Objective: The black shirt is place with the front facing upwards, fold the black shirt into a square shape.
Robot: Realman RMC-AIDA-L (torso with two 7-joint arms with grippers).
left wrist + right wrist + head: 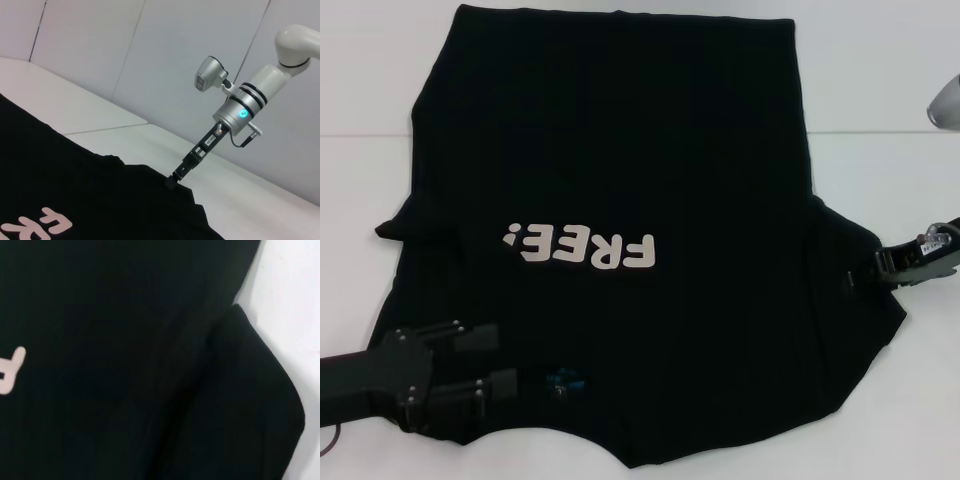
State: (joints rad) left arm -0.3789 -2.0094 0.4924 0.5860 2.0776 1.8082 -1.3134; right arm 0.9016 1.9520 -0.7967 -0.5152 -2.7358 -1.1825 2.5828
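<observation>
Black shirt [620, 150] flat beneath spread left pincer [485, 360], its sleeve against right pincer [870, 266], grip unclear.

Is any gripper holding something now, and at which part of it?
The right gripper is against the black shirt at its sleeve edge, but whether it grips the cloth is unclear. The left gripper is open near the collar, holding nothing.

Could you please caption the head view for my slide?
Black shirt lies lettering-up while left gripper and right gripper reach its edges.

White table [880, 180] lies bare around the black shirt [620, 150].
</observation>
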